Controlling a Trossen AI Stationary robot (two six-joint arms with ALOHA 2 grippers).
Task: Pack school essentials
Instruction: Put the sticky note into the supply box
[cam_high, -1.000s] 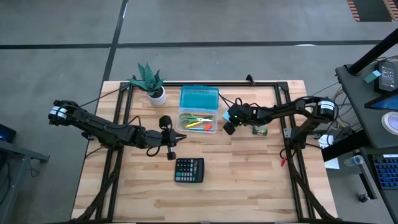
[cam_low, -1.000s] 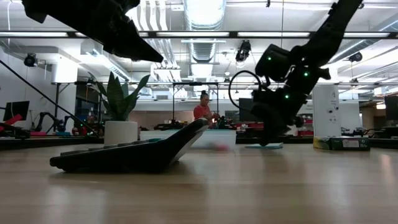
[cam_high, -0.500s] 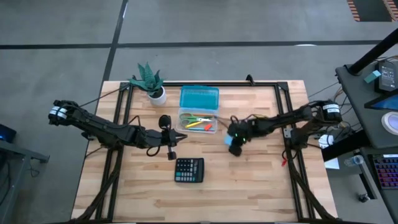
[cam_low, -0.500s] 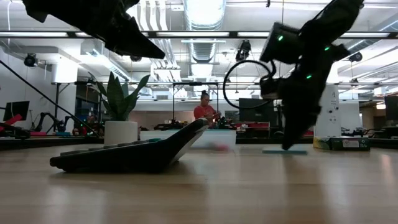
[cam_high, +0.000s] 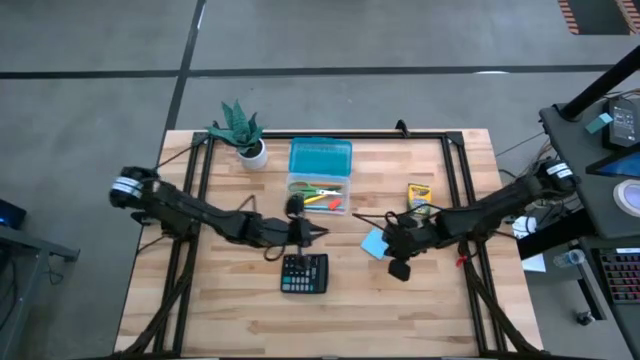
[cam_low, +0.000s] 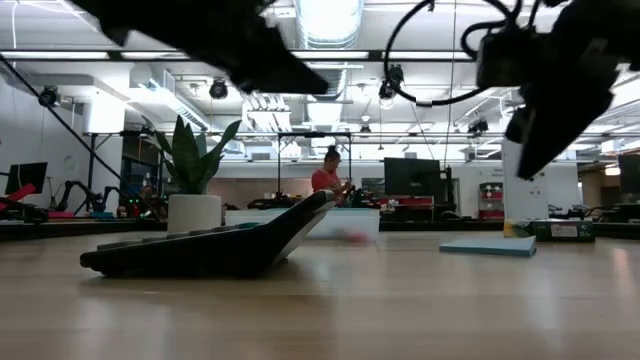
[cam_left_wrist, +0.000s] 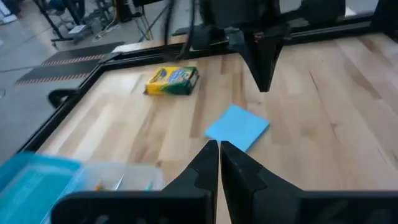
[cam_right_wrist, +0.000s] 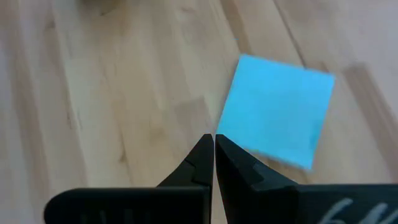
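The light-blue note pad (cam_high: 373, 243) lies flat on the wood, right of the calculator. My right gripper (cam_right_wrist: 214, 140) is shut and hangs above the table just off the pad's (cam_right_wrist: 277, 109) corner, slanting down and touching nothing. In the low view it (cam_low: 525, 172) is well clear of the pad (cam_low: 487, 245). My left gripper (cam_left_wrist: 219, 146) is shut and empty, pointing nearly level toward the pad (cam_left_wrist: 237, 126) from the table's left (cam_high: 322, 234). The yellow crayon box (cam_high: 419, 195) lies flat farther back. Pencils and scissors lie in the clear case (cam_high: 320, 194).
The case's blue lid (cam_high: 320, 158) lies behind it. A black calculator (cam_high: 304, 273) sits near the middle front, under my left arm. A potted plant (cam_high: 242, 132) stands at the far left. A black frame (cam_high: 455, 170) borders the table. A person is seated far behind (cam_low: 327, 178).
My right gripper has swung from beside the clear case toward the near and right edges, rising and tipping steeper. The note pad has slid along the table toward the near edge and now lies uncovered. My left gripper has reached toward the table's right, staying shut.
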